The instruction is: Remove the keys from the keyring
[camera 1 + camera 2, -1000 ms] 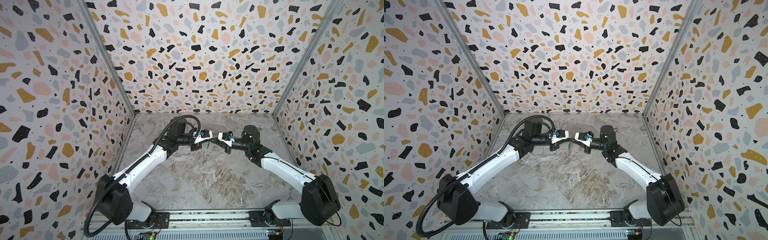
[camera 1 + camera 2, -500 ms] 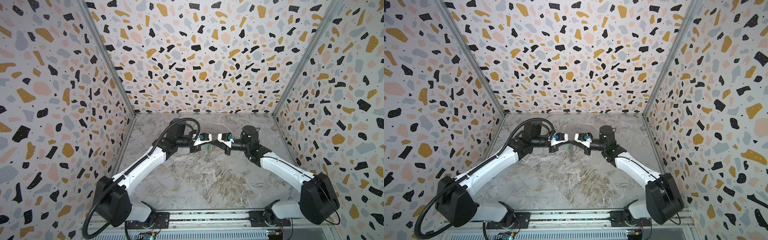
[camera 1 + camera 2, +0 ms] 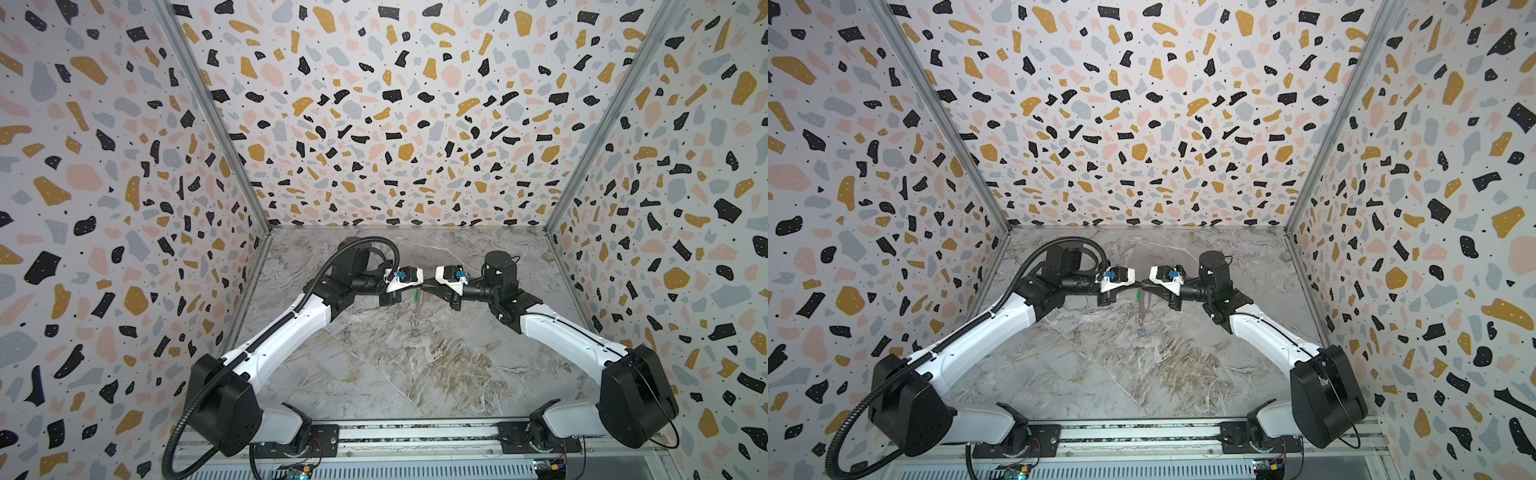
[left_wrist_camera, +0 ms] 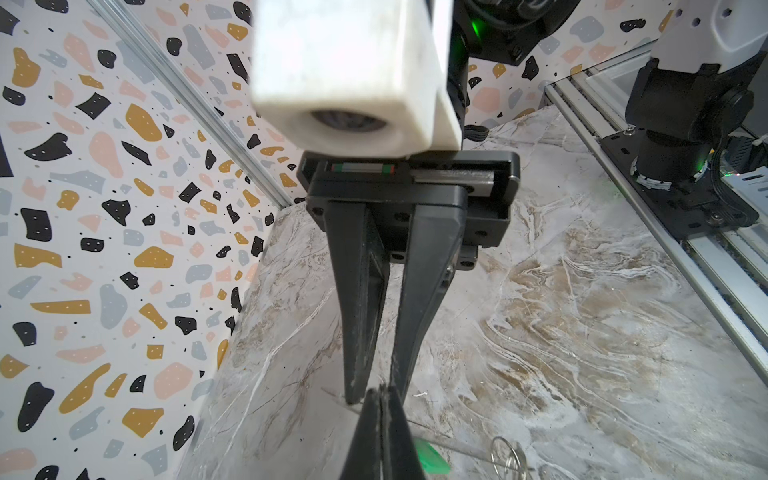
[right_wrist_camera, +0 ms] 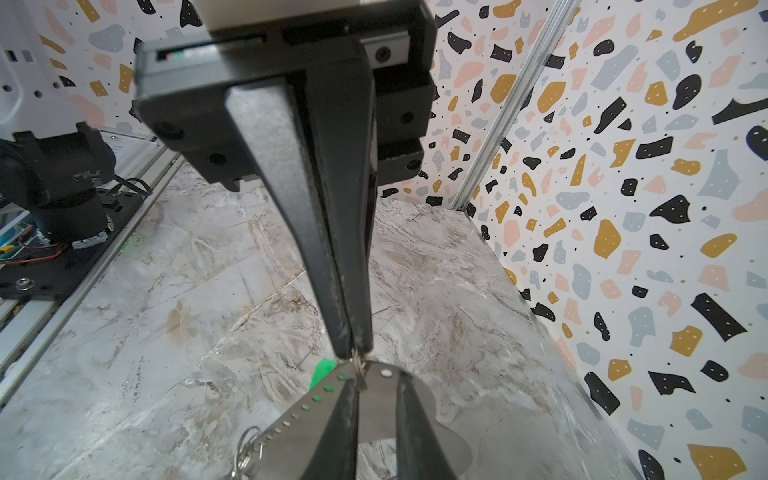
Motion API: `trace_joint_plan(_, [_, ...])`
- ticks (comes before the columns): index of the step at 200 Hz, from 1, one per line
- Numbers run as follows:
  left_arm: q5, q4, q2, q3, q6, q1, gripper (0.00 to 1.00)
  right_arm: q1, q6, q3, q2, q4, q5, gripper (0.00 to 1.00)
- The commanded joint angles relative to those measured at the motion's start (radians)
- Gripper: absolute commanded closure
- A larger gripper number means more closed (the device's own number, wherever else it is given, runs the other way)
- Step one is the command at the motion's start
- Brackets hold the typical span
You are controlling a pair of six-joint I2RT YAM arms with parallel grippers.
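The left gripper [image 5: 353,351] has its black fingers pressed together on a thin wire ring at the corner of the keyring [image 5: 376,415], a flat grey-tan plate with a row of small holes. It holds the end farthest from the aluminium rail [image 3: 415,432]. In both top views the plate's long axis points from that held end toward the rail. The small bright green tag [image 5: 322,370] is at the far end. The small bright blue tag [image 3: 414,332] and loose wire rings [image 4: 505,453] are at the end nearer the rail; whether that end rests on the bench I cannot tell. The right gripper [image 5: 376,386] faces the left one at the same far end, its fingers slightly apart astride the plate. The grey-brown marble-patterned bench [image 3: 415,374] runs back from the rail to terrazzo-speckled walls [image 3: 395,124].
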State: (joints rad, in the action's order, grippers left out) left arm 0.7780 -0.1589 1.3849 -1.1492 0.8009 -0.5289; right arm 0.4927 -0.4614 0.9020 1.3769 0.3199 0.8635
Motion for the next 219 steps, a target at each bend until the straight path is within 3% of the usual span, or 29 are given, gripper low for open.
trace_joint_plan(1, [0.023,0.024,-0.017,0.009,0.010,-0.006,1.00,-0.003,0.022,0.017,-0.016,0.020,0.034,0.80])
trace_joint_plan(41, [0.010,0.019,-0.017,0.010,0.017,-0.011,1.00,-0.004,0.040,0.020,-0.009,0.018,0.065,0.82])
trace_joint_plan(104, [0.006,0.022,-0.017,0.016,0.025,-0.011,1.00,-0.003,0.046,0.022,-0.001,0.011,0.076,1.00])
trace_joint_plan(119, [-0.002,0.044,-0.011,0.015,-0.029,-0.010,1.00,-0.004,0.054,0.021,0.001,0.017,0.080,1.00])
trace_joint_plan(133, [-0.011,0.049,-0.010,0.007,-0.059,-0.002,0.88,-0.005,0.066,0.022,0.003,0.019,0.080,1.00])
trace_joint_plan(155, [-0.017,0.155,-0.037,0.051,-0.146,0.018,0.60,-0.006,0.099,0.025,0.010,0.025,0.059,1.00])
trace_joint_plan(189, [-0.104,0.419,-0.129,0.183,-0.329,0.070,0.50,0.014,0.147,0.019,0.007,0.036,-0.059,1.00])
trace_joint_plan(219, [-0.222,0.552,-0.181,0.288,-0.425,0.104,0.48,0.056,0.200,0.026,0.002,0.050,-0.223,1.00])
